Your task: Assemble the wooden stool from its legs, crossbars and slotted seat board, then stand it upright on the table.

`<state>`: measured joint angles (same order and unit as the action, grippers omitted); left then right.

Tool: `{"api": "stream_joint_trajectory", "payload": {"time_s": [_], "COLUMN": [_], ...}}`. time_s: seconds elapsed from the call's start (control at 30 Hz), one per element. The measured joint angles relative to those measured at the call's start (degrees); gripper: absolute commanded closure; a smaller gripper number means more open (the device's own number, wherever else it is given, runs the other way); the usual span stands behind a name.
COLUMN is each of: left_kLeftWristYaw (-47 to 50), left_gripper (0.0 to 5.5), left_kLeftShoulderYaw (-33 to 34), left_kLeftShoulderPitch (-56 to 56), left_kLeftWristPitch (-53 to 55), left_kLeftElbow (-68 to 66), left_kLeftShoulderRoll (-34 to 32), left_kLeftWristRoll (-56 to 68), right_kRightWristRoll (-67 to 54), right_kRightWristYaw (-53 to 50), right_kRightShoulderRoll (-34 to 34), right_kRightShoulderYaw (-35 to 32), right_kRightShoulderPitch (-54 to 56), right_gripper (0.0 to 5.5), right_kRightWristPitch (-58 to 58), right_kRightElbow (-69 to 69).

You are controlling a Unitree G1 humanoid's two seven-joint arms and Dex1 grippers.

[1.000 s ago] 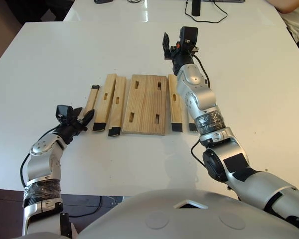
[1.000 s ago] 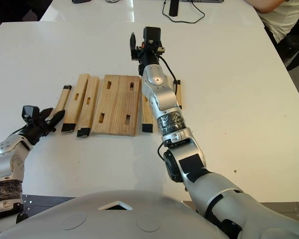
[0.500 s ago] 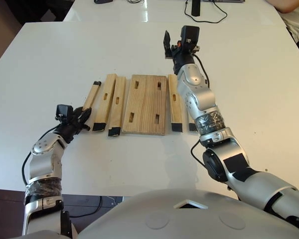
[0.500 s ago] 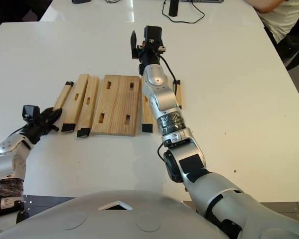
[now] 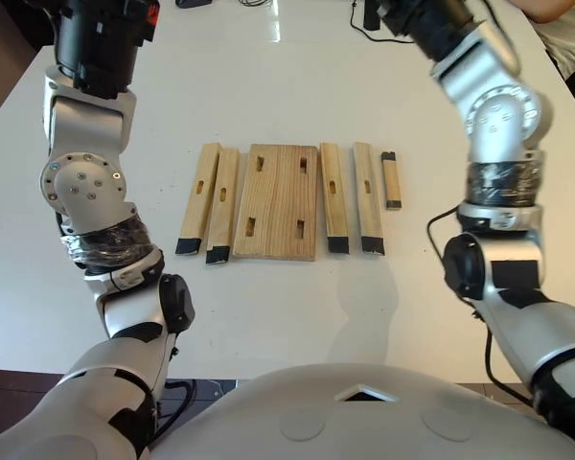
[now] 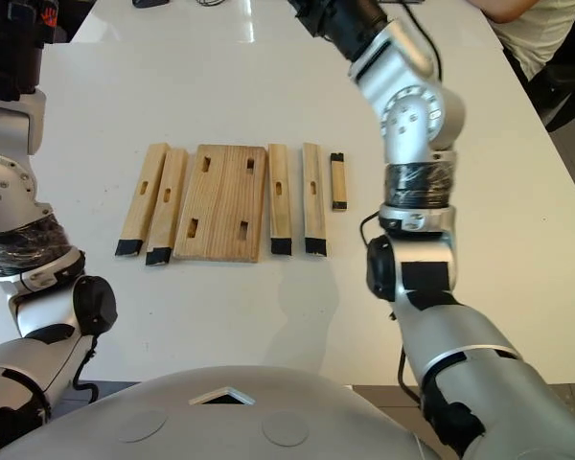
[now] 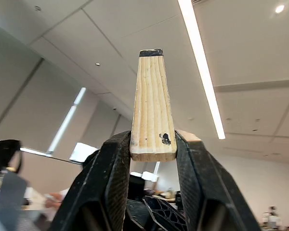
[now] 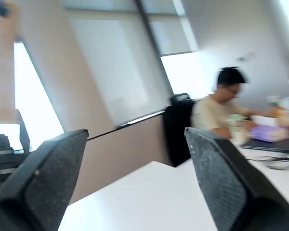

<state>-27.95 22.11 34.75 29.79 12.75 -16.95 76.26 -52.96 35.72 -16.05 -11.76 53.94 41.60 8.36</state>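
lifted since the earlier frames, both arms are now raised high off the table (image 5: 268, 86) — the left arm (image 5: 86, 172) from the near left edge, the right arm (image 5: 494, 105) from over the right-hand pieces. the short crossbar (image 7: 152, 91) that lay at the far left of the row has been taken up and is held in the left gripper (image 7: 153, 140). the jaws are clamped on one end of it, and its black-capped far end is pointed toward the ceiling. the right gripper (image 8: 135, 144) is held with its fingers (image 8: 48, 178) spread wide, nothing between them.

the slotted seat board (image 5: 280, 201) is laid flat at the middle of the table, four slots showing. just to its left two legs are laid side by side — the outer left leg (image 5: 198, 196) and the inner left leg (image 5: 224, 203), the latter close against the board. on the right, the inner right leg (image 5: 333, 196) is set close to the board's edge, and the outer right leg (image 5: 367, 196) is just beside it with a narrow gap. each leg is slotted and black-capped at its near end. a second crossbar (image 5: 390, 179) is laid just beyond the outer right leg, apart from it.
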Motion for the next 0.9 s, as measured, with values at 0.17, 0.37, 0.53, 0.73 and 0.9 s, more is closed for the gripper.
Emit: {"api": "stream_joint_trajectory", "payload": {"time_s": [0.17, 0.37, 0.53, 0.73, 0.9], "left_kLeftWristYaw": [-0.4, -2.3, -4.1, -7.7, -10.6], "left_gripper": [4.19, 4.19, 4.19, 4.19, 4.19], "left_kLeftShoulderYaw": [-2.0, -5.1, -6.7, -7.1, -8.0], "left_kLeftShoulderPitch": [0.5, -0.4, -2.2, -4.4, -5.3], "left_kLeftWristPitch": [8.5, 13.3, 14.5, 14.5, 14.5], "left_kLeftElbow": [0.5, 2.9, 3.0, 2.8, 2.7], "left_kLeftShoulderRoll": [-3.4, -5.0, -5.3, -6.5, -7.2], "left_kLeftWristRoll": [7.1, 8.5, 7.5, 4.6, 2.2], "right_kRightWristRoll": [-10.1, -13.3, -15.7, -19.4, -20.8], "right_kRightWristYaw": [6.8, 6.5, 2.7, -0.7, -2.1], "right_kRightShoulderRoll": [-6.0, -4.7, -4.3, -4.0, -4.1], "right_kRightShoulderYaw": [-4.1, -3.7, -4.7, -6.4, -6.5], "right_kRightShoulderPitch": [5.2, 5.5, 8.0, 8.7, 9.1], "right_gripper": [1.76, 1.76, 1.76, 1.76, 2.33], "right_kRightWristPitch": [9.4, 14.3, 16.4, 18.3, 19.1], "right_kRightElbow": [-2.3, -1.7, -0.6, -0.9, -0.7]}}
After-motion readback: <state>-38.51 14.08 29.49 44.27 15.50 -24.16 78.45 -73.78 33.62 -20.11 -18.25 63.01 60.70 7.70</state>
